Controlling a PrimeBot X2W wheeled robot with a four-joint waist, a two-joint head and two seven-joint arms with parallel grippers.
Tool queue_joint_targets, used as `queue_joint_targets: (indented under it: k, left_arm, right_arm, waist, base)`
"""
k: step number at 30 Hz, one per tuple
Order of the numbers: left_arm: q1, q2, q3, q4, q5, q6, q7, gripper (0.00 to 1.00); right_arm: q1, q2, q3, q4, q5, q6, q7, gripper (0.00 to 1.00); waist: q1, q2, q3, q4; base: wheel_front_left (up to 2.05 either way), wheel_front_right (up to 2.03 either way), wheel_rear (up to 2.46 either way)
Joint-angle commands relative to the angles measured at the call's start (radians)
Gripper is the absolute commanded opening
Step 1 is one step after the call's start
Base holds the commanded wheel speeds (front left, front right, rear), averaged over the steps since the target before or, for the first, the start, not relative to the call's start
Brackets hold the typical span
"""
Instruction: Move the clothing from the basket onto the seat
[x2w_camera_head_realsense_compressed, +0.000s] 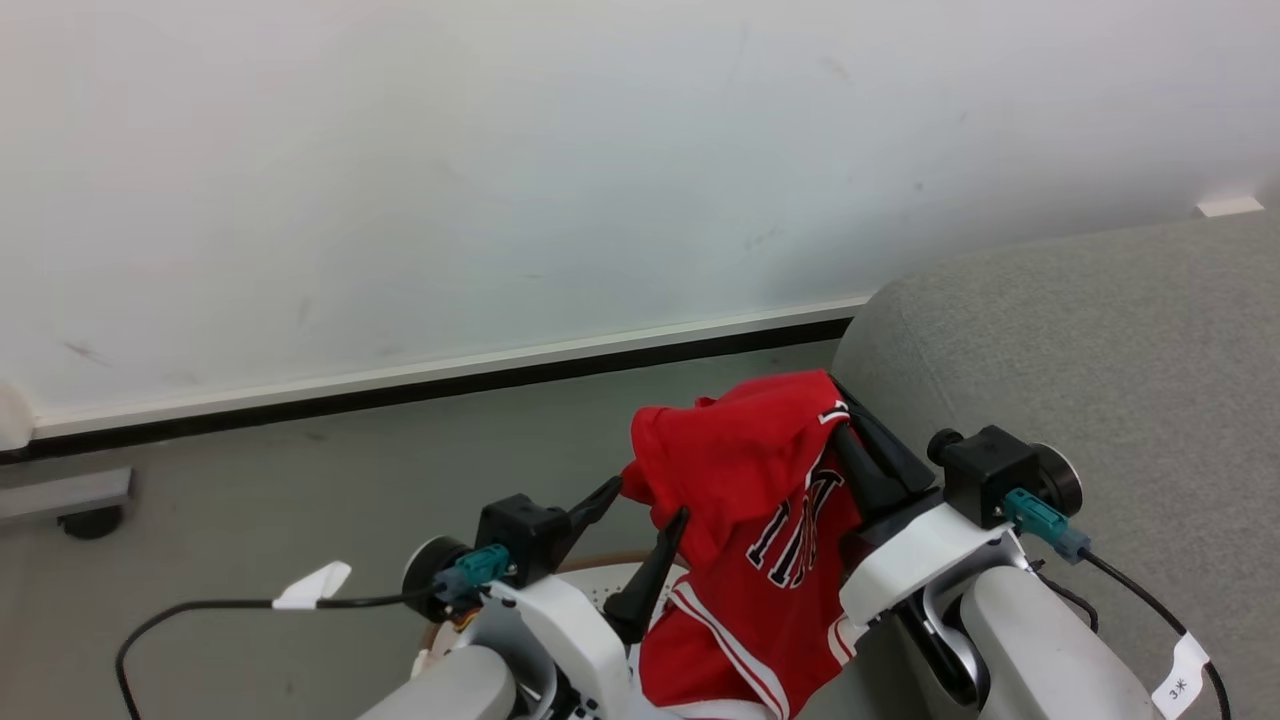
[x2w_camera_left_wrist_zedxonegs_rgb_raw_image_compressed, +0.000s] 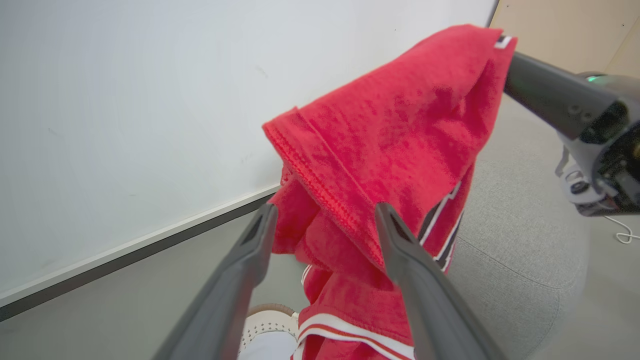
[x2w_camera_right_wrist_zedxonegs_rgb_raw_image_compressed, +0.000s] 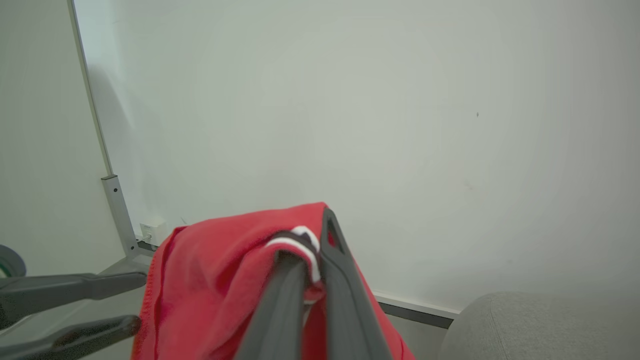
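A red jersey with white striped trim and black-and-white lettering hangs in the lower middle of the head view. It is bunched at the top and trails down to the bottom edge of the frame. The right gripper has its jaws closed on the garment's top corner. In the right wrist view the two dark fingers press together low in the centre, with a striped piece of trim pinched between them and red cloth draped over their left side.

The left gripper stands wide open. In the left wrist view its two fingers rise from the bottom edge, one to each side of a stitched fold of the jersey. That fold hangs in the gap between them, and the right-hand finger overlaps the cloth. Whether either finger touches the fabric I cannot tell.

The basket shows as a brown rim and a perforated white wall at the bottom centre of the head view, behind the left gripper and below the hanging jersey. The light grey sofa takes up the right side of that frame. Its rounded end sits just right of the jersey, and no cloth lies on it. A white wall with a dark baseboard runs across the top, above grey floor.
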Motion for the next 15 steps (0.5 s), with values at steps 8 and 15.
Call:
queue_joint_targets:
  k: [8,15]
  left_arm:
    - [0.014,-0.005,-0.01,-0.049,0.007,0.011,-0.008,1.0]
    - [0.011,-0.021,-0.032,-0.101,0.02,0.016,0.002,1.0]
  right_arm:
    - [0.037,-0.033,-0.041,-0.088,-0.014,-0.002,-0.004,0.0]
    - [0.084,-0.08,-0.076,-0.175,-0.005,-0.002,-0.004,0.0]
  waist:
    - [0.0001,0.0,0.011,-0.107]
    - [0.0001,0.0,0.023,-0.174]
  base:
    - [0.0,0.0,0.0]
    - [0.0,0.0,0.0]
